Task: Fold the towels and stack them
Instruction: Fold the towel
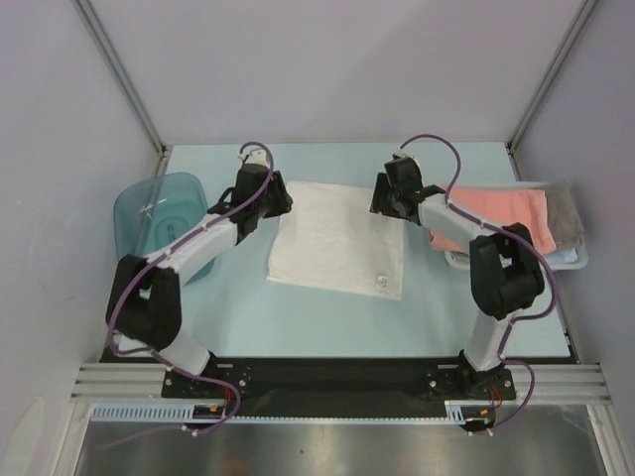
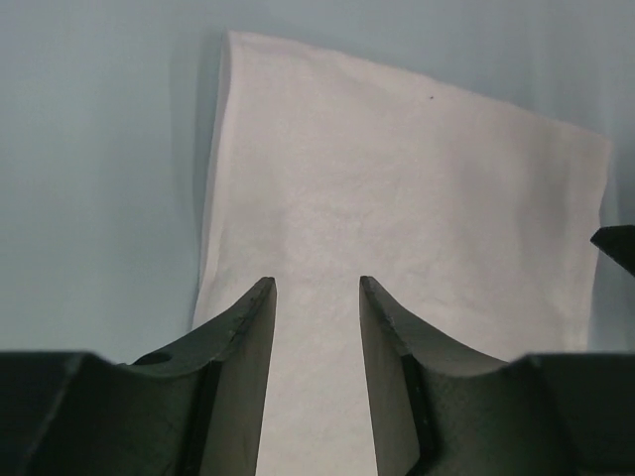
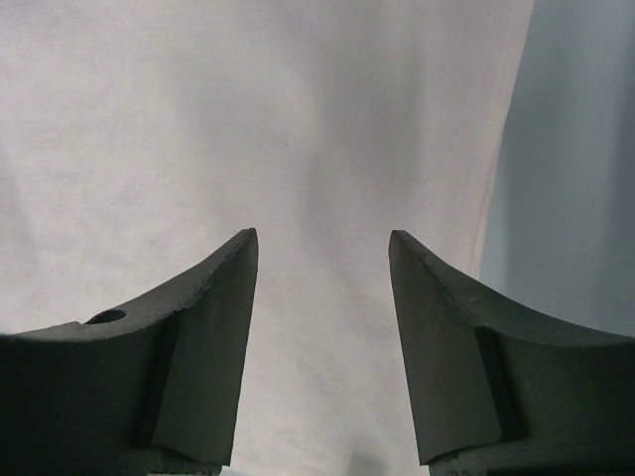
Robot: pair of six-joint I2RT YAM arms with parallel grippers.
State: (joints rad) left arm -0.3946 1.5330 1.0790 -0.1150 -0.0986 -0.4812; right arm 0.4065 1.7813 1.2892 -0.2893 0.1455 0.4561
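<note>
Top view, white towel: we see a soft terry rectangle spread flat in the middle of the smooth, pale aqua worktop.
Top view, hands: the left hand is at the white towel's far-left corner and the right hand at its far-right corner.
Top view, surroundings: right of the white towel, a salmon-pink towel and a grey towel lie on a white lattice basket. Left of it stands a rounded translucent blue tub.
Left wrist: we see dark tapered fingers parted, with nothing between them, over the nubby white towel.
Right wrist: the fingers are spread wide and empty over the white towel, with bare worktop to its right.
</note>
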